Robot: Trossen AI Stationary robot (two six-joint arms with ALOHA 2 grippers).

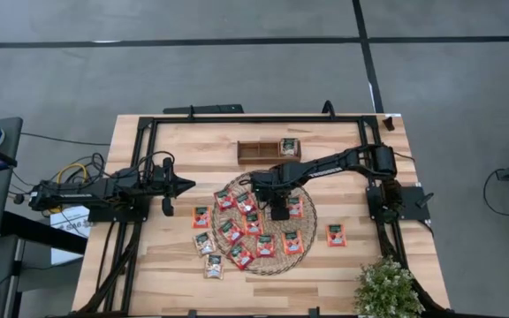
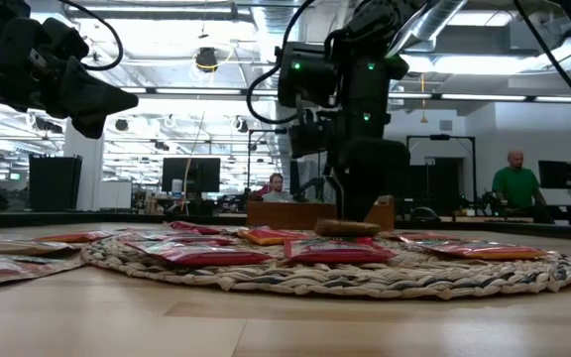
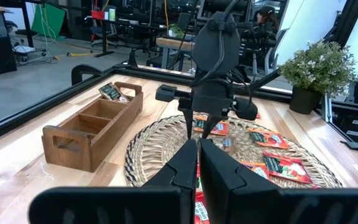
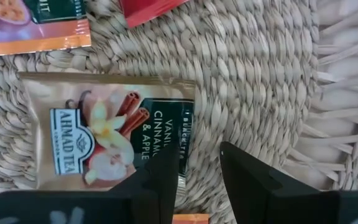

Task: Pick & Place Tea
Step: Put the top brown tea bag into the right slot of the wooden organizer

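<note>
Directly over the round woven straw mat point(image 1: 256, 225) the right gripper point(image 1: 278, 210) stood pointing down, its dark fingers point(image 4: 248, 171) partly apart and straddling one edge of a pale beige square tea sachet point(image 4: 107, 137) printed with vanilla, cinnamon and apple — one finger lay over the sachet's dark label, the other stood past its edge on bare weave. In the low view the sachet showed as a flat tan piece right under the fingertips, close above the mat; whether it was truly pinched could not be told. Around it other small square tea sachets point(image 1: 253, 222), all red or orange, lay scattered flat across the mat, some touching or overlapping. A few lay off the mat on the light wooden table point(image 1: 166, 265): three near the mat's left and lower-left rim, and one red-orange sachet point(image 1: 336, 235) alone to the mat's right. One more pale sachet point(image 1: 288, 147) sat in the right-hand compartment of the brown wooden three-compartment tray point(image 1: 256, 155), which stood just beyond the mat toward the table's far edge. The left gripper point(image 1: 186, 185) waited left of the mat, raised above the table, its fingers pressed together on nothing — pointing toward the mat. A small green potted plant point(image 1: 385, 288) stood at the table's near right corner.
</note>
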